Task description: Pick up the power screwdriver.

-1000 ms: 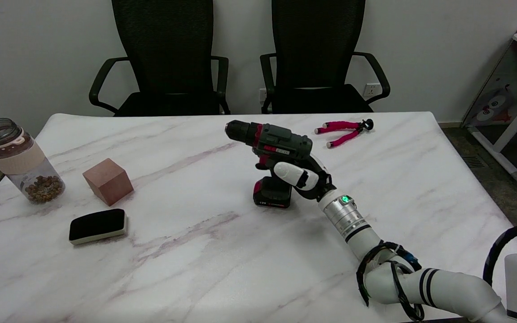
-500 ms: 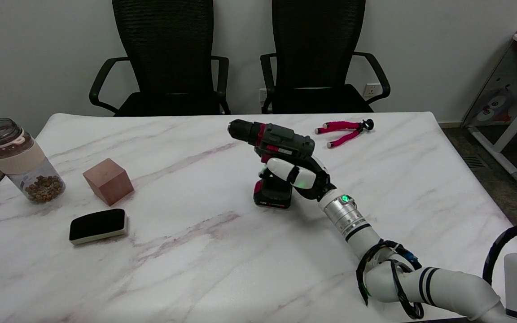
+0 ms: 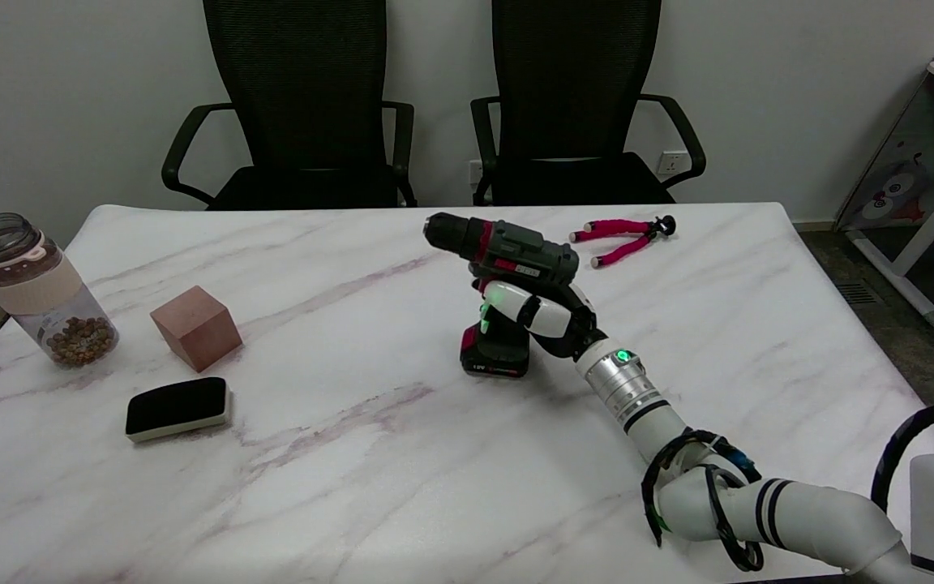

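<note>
Screwdriver point(image 3: 516, 268) stands near the middle of the bench point(image 3: 337, 470), a little to the far right, battery foot down and body on top. Its long axis runs left-right: chuck points left and slightly far, back end toward the right. It leans a little, head tipped rightward; whether the foot is flat on the bench or part lifted cannot be told.

Right hand point(image 3: 540, 316) reaches in from the near right and sits on the grip, between the body above and the battery below. Fingers point(image 3: 507, 302) wrap the grip from the right side and hold it; the thumb side is hidden behind the tool. The wrist lies right and near of the tool, so the lift would most likely go straight up along the grip, with the heavy head above the hold and the battery below it.

Writing: a small light label on the side of the body and another on the battery front, both too small to read. No brand legible.

Other items: jar point(image 3: 37, 292) at far left, block point(image 3: 195, 327) and eraser point(image 3: 177, 408) to its right, pink tripod point(image 3: 621, 237) far right of the tool.
</note>
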`<state>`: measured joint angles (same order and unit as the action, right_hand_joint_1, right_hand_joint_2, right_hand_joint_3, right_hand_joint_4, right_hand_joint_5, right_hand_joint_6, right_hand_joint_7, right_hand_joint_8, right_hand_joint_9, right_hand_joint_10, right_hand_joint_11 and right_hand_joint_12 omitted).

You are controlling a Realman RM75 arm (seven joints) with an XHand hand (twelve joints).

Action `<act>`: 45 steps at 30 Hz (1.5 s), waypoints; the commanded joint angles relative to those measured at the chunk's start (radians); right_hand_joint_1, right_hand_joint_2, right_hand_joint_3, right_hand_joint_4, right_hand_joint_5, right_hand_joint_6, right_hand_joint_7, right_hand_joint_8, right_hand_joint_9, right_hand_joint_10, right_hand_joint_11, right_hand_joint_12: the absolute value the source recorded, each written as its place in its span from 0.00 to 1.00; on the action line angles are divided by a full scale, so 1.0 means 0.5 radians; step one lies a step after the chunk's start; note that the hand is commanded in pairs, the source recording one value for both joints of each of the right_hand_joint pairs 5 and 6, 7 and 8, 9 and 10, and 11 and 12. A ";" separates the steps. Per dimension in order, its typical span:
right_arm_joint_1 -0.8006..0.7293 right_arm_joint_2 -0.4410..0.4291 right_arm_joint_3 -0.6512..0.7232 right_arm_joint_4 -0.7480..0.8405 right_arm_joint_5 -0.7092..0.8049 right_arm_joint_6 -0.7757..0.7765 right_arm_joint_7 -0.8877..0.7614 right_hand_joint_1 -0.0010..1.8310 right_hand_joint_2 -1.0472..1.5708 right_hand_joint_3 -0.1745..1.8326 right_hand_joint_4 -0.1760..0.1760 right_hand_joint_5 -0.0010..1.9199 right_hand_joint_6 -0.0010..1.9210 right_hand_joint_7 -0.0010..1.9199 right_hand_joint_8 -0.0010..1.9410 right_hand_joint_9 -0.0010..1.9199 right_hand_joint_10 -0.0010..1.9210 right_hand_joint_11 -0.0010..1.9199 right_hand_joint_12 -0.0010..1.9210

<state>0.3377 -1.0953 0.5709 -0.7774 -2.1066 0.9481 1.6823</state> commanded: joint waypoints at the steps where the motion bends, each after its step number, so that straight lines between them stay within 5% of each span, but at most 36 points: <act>1: 0.043 -0.003 0.004 0.015 0.004 -0.042 -0.005 0.57 0.65 0.54 0.62 0.47 0.47 0.47 0.46 0.81 0.81 0.67 0.67; 5: 0.053 -0.006 -0.002 0.015 0.003 -0.045 -0.008 0.56 0.68 0.55 0.52 0.64 0.64 0.64 0.63 0.84 0.84 0.67 0.67; 9: 0.055 -0.006 -0.002 0.012 0.004 -0.057 -0.008 0.55 0.71 0.55 0.56 0.76 0.76 0.76 0.75 0.88 0.88 0.68 0.68; 20: 0.077 -0.014 -0.002 -0.004 0.004 -0.092 -0.008 0.52 0.77 0.53 0.58 0.75 0.75 0.75 0.74 1.00 0.99 0.76 0.76; 34: 0.118 -0.060 -0.004 -0.010 -0.008 -0.107 -0.008 0.52 0.79 0.52 0.58 0.77 0.77 0.77 0.76 1.00 1.00 0.87 0.87; 35: 0.121 -0.063 -0.005 -0.016 -0.008 -0.112 -0.008 0.52 0.79 0.51 0.59 0.79 0.79 0.79 0.78 1.00 1.00 0.88 0.88; 37: 0.126 -0.068 -0.007 -0.022 -0.008 -0.117 -0.008 0.51 0.80 0.51 1.00 0.84 0.84 0.84 0.83 1.00 1.00 0.90 0.90; 45: 0.160 -0.077 -0.010 -0.082 -0.014 -0.160 -0.057 0.49 0.79 0.53 1.00 1.00 1.00 1.00 0.99 1.00 1.00 1.00 1.00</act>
<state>0.3898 -1.1212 0.5688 -0.7837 -2.1096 0.8978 1.6780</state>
